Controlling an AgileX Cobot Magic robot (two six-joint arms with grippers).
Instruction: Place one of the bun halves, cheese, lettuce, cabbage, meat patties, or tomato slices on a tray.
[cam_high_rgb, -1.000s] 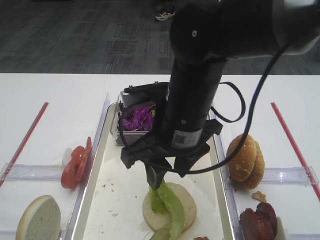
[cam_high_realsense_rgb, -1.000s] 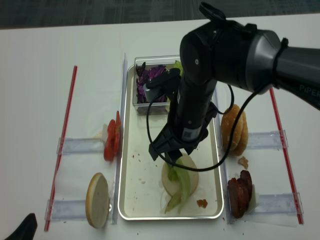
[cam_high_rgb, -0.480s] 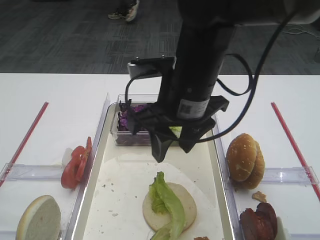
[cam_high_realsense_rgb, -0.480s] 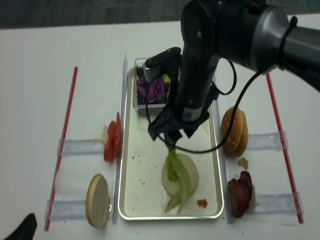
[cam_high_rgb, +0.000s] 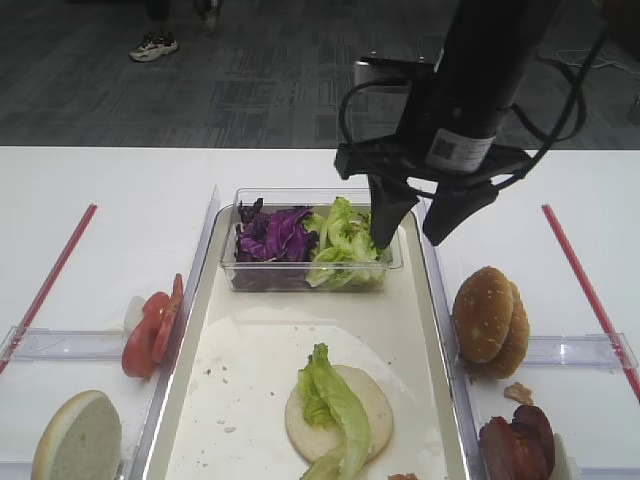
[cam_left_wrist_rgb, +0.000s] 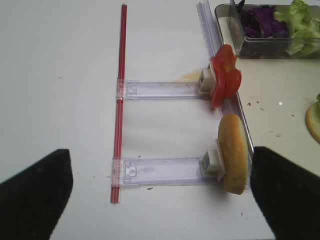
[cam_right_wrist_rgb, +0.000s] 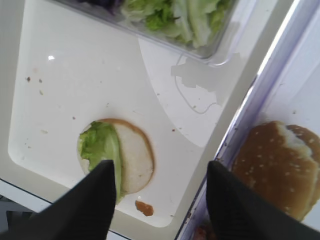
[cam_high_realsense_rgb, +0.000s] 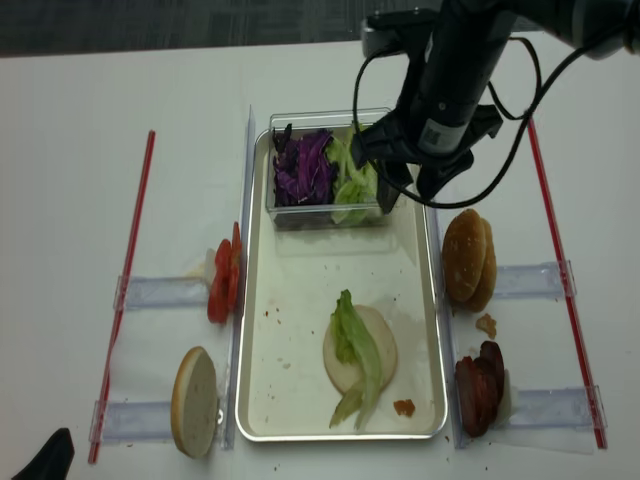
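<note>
Light-green lettuce (cam_high_rgb: 335, 410), cream-white tray (cam_high_rgb: 250, 345), dark purple cabbage (cam_high_rgb: 272, 232), red tomato slices (cam_high_rgb: 152, 325)

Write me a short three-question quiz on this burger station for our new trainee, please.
1. True or false: the lettuce lies on a bun half in the tray.
2. The right gripper is: A) open and empty, B) shut on a patty.
3. What shares the clear tub with the green leaves?

Key: 1 true; 2 A; 3 purple cabbage.
</note>
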